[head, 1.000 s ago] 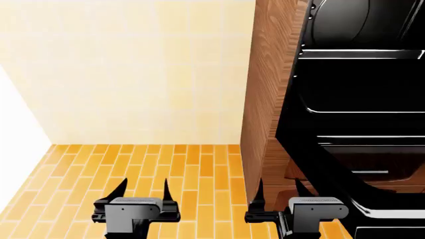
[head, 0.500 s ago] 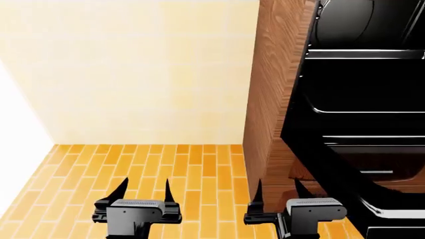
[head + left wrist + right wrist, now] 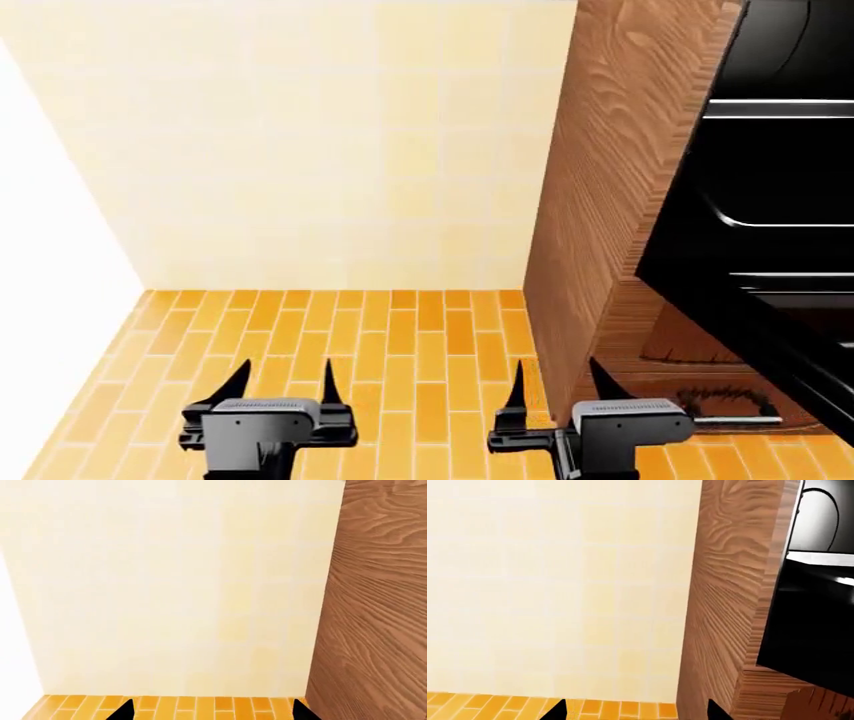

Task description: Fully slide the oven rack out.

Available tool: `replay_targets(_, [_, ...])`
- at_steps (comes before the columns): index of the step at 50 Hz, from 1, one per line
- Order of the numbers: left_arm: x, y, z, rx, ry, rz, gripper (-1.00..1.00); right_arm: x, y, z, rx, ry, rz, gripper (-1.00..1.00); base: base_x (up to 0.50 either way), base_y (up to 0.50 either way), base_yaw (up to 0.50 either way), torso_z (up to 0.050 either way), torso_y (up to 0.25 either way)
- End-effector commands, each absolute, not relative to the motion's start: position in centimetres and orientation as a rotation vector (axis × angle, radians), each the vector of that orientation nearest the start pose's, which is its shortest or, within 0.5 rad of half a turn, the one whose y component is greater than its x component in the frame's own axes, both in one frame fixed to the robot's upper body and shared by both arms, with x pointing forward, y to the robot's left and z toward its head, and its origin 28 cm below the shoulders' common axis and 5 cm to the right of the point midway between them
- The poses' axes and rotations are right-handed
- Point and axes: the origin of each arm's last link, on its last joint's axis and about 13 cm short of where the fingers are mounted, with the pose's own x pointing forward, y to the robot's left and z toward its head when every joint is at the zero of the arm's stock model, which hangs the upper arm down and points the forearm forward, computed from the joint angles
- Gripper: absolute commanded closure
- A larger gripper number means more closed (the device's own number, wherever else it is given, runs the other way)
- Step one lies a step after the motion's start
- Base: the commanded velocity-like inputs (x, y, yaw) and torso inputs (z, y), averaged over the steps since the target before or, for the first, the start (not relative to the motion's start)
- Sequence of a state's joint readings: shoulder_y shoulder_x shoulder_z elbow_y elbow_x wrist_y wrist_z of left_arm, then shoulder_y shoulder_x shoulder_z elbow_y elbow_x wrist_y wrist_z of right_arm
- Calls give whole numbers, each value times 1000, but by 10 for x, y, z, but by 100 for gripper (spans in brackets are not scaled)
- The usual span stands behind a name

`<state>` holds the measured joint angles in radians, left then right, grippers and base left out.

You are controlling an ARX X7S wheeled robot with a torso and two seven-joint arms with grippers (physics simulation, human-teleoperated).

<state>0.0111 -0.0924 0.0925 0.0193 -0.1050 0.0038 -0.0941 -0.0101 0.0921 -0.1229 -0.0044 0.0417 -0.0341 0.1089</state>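
The black oven point(image 3: 774, 160) stands at the right edge of the head view, set in a wooden cabinet point(image 3: 601, 220). Inside it the oven rack point(image 3: 787, 205) shows as a flat black shelf with a thin bright front edge and a rounded corner. My left gripper point(image 3: 283, 380) is open and empty over the orange floor, far left of the oven. My right gripper point(image 3: 561, 385) is open and empty, low beside the cabinet's side panel, short of the rack. The right wrist view shows the oven's black front point(image 3: 814, 630); I cannot make out the rack there.
A cream tiled wall point(image 3: 347, 150) fills the far side. An orange tiled floor point(image 3: 387, 340) lies below. The oven door point(image 3: 814, 380) hangs open at the lower right. The left wrist view shows the wall point(image 3: 167, 580) and the cabinet side point(image 3: 380, 605).
The head view has swung left: the oven and cabinet have slid toward the right edge, and more wall and floor show. Both grippers stay open and low.
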Motion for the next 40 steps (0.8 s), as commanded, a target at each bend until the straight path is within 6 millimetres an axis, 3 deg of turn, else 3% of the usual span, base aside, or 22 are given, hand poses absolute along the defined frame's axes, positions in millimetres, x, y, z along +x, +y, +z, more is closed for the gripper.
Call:
replay_targets(1, [207, 211, 21, -52, 43, 23, -100, 207, -96, 17, -60, 20, 16, -100, 0, 0, 0, 0, 0])
replay_targets(10, [194, 215, 95, 40, 125, 61, -100, 195, -98, 84, -88, 42, -10, -100, 0, 0, 0, 0, 0])
replay_targets(21, [183, 223, 154, 37, 127, 121, -100, 175, -105, 154, -171, -13, -49, -100, 0, 0, 0, 0, 0])
replay_targets(23, [179, 226, 164, -2, 161, 58, -100, 173, -106, 164, -177, -11, -59, -100, 0, 0, 0, 0, 0])
replay_targets(26, [178, 233, 171, 4, 211, 56, -100, 174, -113, 175, -71, 9, -59, -100, 0, 0, 0, 0, 0])
replay_targets(29, [185, 255, 190, 54, 211, 235, -100, 171, -124, 196, -80, -37, -192, -100, 0, 0, 0, 0, 0])
replay_targets(32, [179, 247, 212, 97, 172, 251, -100, 163, -122, 213, -75, -50, -139, -100, 0, 0, 0, 0, 0])
replay_targets(35, [155, 241, 234, 106, 195, 28, -100, 148, -119, 229, -72, -22, 33, -100, 0, 0, 0, 0, 0])
replay_targets(40, [147, 246, 261, 144, 195, -9, -100, 141, -125, 253, -85, -39, 75, -100, 0, 0, 0, 0, 0])
